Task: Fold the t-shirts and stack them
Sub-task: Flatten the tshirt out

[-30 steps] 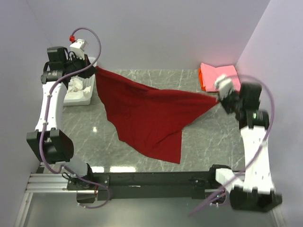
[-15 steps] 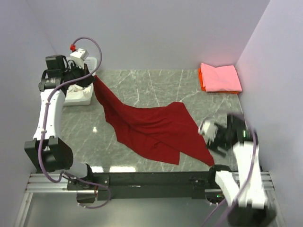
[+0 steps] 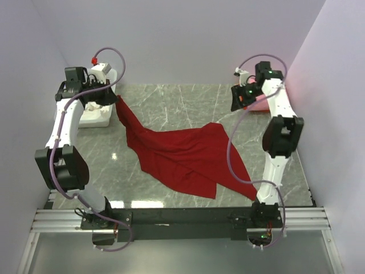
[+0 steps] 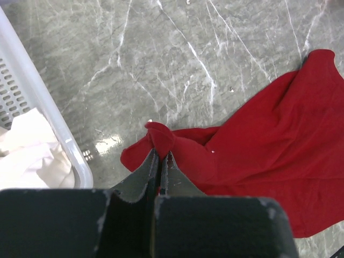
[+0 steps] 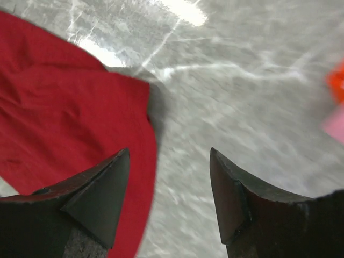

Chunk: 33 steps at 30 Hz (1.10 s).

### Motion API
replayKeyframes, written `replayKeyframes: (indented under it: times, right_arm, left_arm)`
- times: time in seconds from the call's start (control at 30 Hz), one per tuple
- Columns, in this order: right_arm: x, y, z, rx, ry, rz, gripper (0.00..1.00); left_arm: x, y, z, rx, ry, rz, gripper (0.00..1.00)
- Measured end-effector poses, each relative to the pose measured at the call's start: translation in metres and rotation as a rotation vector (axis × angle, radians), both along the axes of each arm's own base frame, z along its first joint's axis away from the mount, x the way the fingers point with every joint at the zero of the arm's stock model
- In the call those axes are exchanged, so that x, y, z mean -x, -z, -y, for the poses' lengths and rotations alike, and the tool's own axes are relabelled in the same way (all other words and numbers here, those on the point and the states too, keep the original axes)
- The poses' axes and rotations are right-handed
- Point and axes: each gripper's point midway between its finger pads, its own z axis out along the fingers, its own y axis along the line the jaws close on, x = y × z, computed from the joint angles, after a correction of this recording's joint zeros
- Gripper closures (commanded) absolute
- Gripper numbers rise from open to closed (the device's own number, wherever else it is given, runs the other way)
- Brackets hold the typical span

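Observation:
A deep red t-shirt (image 3: 182, 154) lies crumpled across the middle of the marble table, and one end rises to the back left. My left gripper (image 4: 160, 153) is shut on a bunched fold of that end (image 3: 120, 101), next to the basket. My right gripper (image 5: 169, 153) is open and empty, hanging over bare marble just right of the red shirt's edge (image 5: 80, 123). In the top view it (image 3: 238, 100) is at the back right. Blurred orange (image 5: 336, 86) and pink cloth (image 5: 334, 126) show at the right edge of the right wrist view. The right arm hides most of that stack from above.
A white lattice basket (image 3: 94, 117) stands at the back left with white cloth (image 4: 27, 156) inside, its wall (image 4: 32, 102) close to my left fingers. Walls enclose the table on the left, back and right.
My right gripper opened and let go of the red shirt, which dropped onto the table. The right arm swung toward the front, then up to the back right. The left gripper kept its hold.

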Motion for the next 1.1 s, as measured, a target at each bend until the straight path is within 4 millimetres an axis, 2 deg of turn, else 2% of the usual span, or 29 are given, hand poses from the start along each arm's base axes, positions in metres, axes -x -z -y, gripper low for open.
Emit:
replayKeyframes:
  times: [0.07,0.2,0.33,0.47,0.53,0.57,0.6,0.63,0.67,0.7,0.73,0.77,0.87,0.93,1.03,1.1]
  right_arm:
    - [-0.007,0.020,-0.012,-0.013,0.008,-0.049,0.29]
    - [0.001,0.055,-0.044,-0.039,-0.012,-0.165,0.25]
    - [0.017,0.068,-0.069,-0.068,-0.047,-0.231,0.22]
    - [0.033,0.084,-0.075,-0.072,-0.058,-0.296,0.22]
    - [0.043,0.095,-0.075,-0.065,-0.060,-0.333,0.27]
    - [0.046,0.099,-0.075,-0.061,-0.061,-0.347,0.33]
    - [0.049,0.103,-0.075,-0.056,-0.062,-0.360,0.49]
    - [0.050,0.104,-0.076,-0.055,-0.065,-0.364,0.60]
    - [0.050,0.105,-0.076,-0.054,-0.070,-0.362,0.69]
    - [0.050,0.105,-0.077,-0.052,-0.081,-0.359,0.87]
    - [0.051,0.104,-0.078,-0.051,-0.095,-0.351,0.97]
    - [0.052,0.103,-0.079,-0.050,-0.105,-0.342,1.00]
    - [0.073,0.096,-0.078,-0.046,-0.138,-0.332,1.00]
    - [0.096,0.082,-0.077,-0.028,-0.179,-0.294,1.00]
    - [0.143,0.052,-0.086,0.034,-0.312,-0.155,1.00]
    - [0.190,0.036,-0.104,0.088,-0.469,-0.052,1.00]
  left_arm:
    - [-0.003,0.000,0.000,0.000,-0.002,0.000,1.00]
    - [-0.005,0.000,0.000,-0.002,-0.004,-0.005,1.00]
    - [-0.004,0.002,0.000,0.000,-0.004,-0.015,1.00]
    - [-0.005,0.006,-0.001,0.001,-0.004,-0.025,1.00]
    - [-0.006,0.009,-0.001,0.002,-0.003,-0.031,1.00]
    - [-0.006,0.010,-0.001,0.002,-0.004,-0.033,1.00]
    - [-0.006,0.010,-0.001,0.002,-0.003,-0.034,1.00]
    - [-0.006,0.010,-0.001,0.002,-0.003,-0.034,1.00]
    - [-0.006,0.010,-0.001,0.001,-0.002,-0.034,1.00]
    - [-0.007,0.010,-0.001,0.001,-0.001,-0.032,1.00]
    - [-0.006,0.010,-0.001,0.000,0.000,-0.032,1.00]
    - [-0.006,0.010,0.000,0.000,0.002,-0.031,1.00]
    - [-0.006,0.010,0.000,-0.002,0.006,-0.029,1.00]
    - [-0.006,0.011,0.000,-0.003,0.010,-0.026,1.00]
    - [0.001,0.017,0.001,-0.004,0.016,-0.035,1.00]
    - [0.006,0.020,0.002,-0.003,0.019,-0.044,1.00]
